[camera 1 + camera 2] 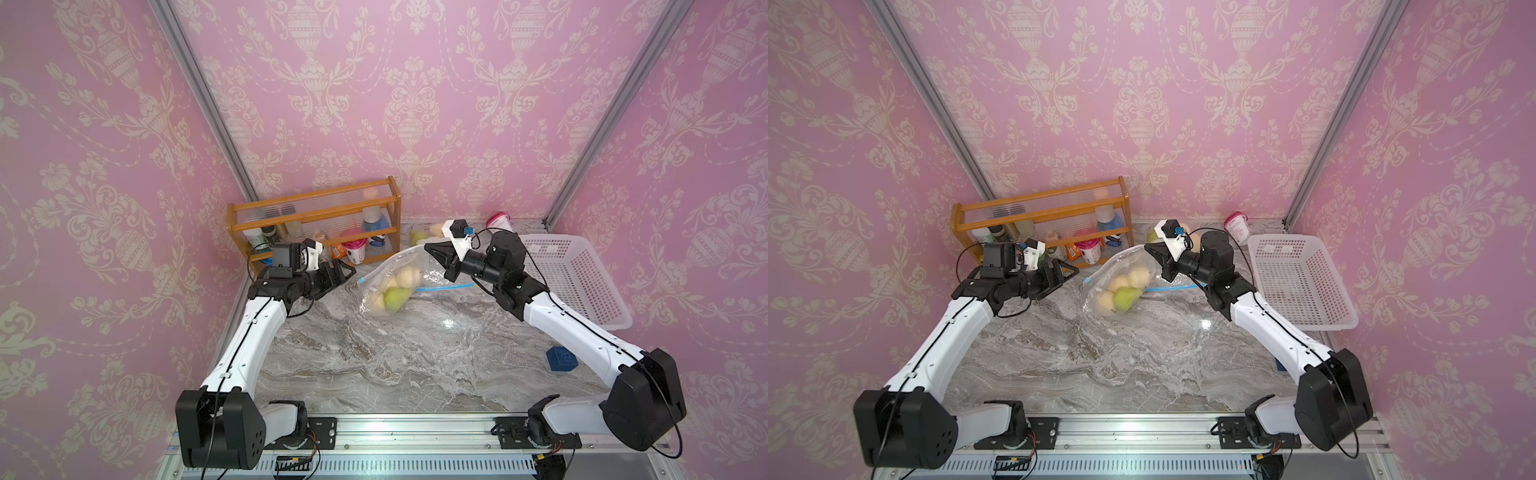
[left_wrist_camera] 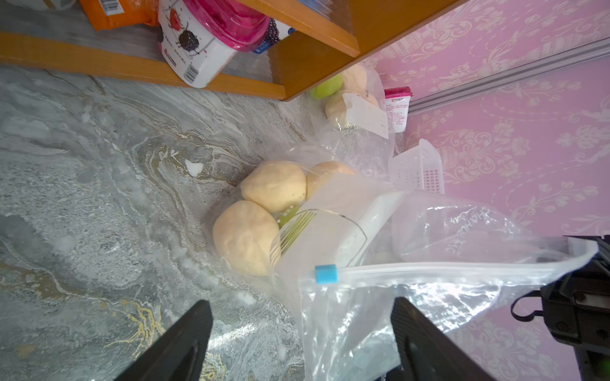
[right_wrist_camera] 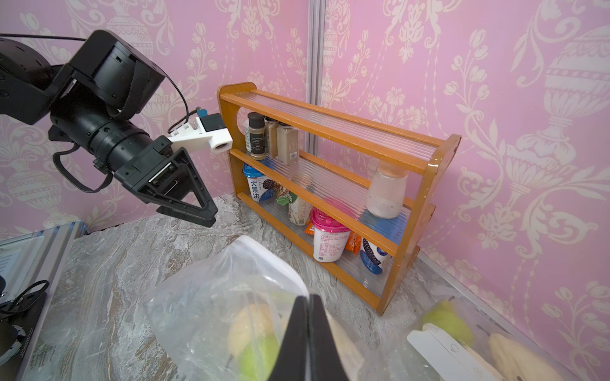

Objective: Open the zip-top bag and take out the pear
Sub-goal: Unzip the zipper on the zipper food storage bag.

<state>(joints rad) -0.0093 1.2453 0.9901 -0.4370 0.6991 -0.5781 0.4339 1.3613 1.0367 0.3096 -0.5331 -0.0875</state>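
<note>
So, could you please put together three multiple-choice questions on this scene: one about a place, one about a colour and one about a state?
1. On which side of the robot does the white basket stand?
A. its left
B. its right
C. midway between the two

2. What colour is the slider on the zip-top bag?
A. red
B. blue
C. black

3. How is the right gripper?
A. open, clear of the bag
B. open around the bag
C. shut on the bag's plastic

Answers:
1 B: both top views show it far over on that side.
2 B: the left wrist view shows it blue against the clear zip.
3 C: its jaws meet on the bag's raised top edge.
</note>
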